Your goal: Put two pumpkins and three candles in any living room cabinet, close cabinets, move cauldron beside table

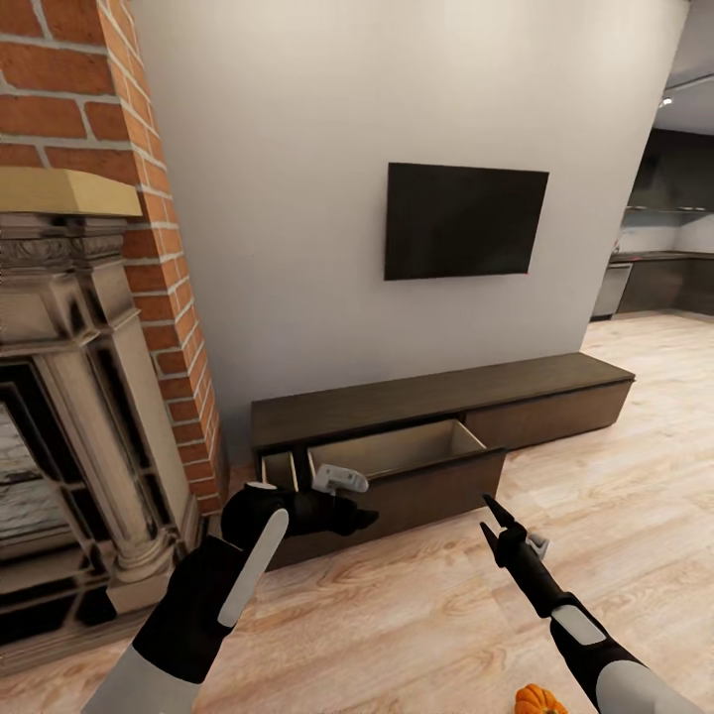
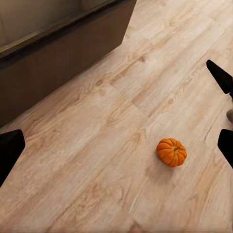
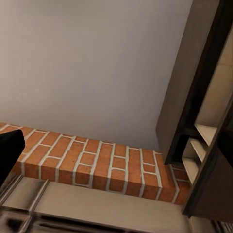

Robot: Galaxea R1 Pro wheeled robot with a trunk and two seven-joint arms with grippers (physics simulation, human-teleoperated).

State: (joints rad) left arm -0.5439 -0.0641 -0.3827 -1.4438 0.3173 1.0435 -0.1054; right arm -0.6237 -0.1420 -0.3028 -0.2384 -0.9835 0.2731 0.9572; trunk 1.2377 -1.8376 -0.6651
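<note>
The long dark-brown cabinet runs along the wall under the TV. One of its drawers stands pulled out, with a pale interior and nothing visible inside. My left gripper hovers open just in front of that drawer's left end, holding nothing. My right gripper is open and empty over the floor, to the right of the drawer front. One orange pumpkin lies on the wood floor near my right forearm. The left wrist view looks down on the pumpkin with the cabinet front behind it. The right wrist view looks at the cabinet.
A stone fireplace with a red brick chimney stands close on my left. A black TV hangs on the white wall. The wood floor stretches right toward a kitchen doorway.
</note>
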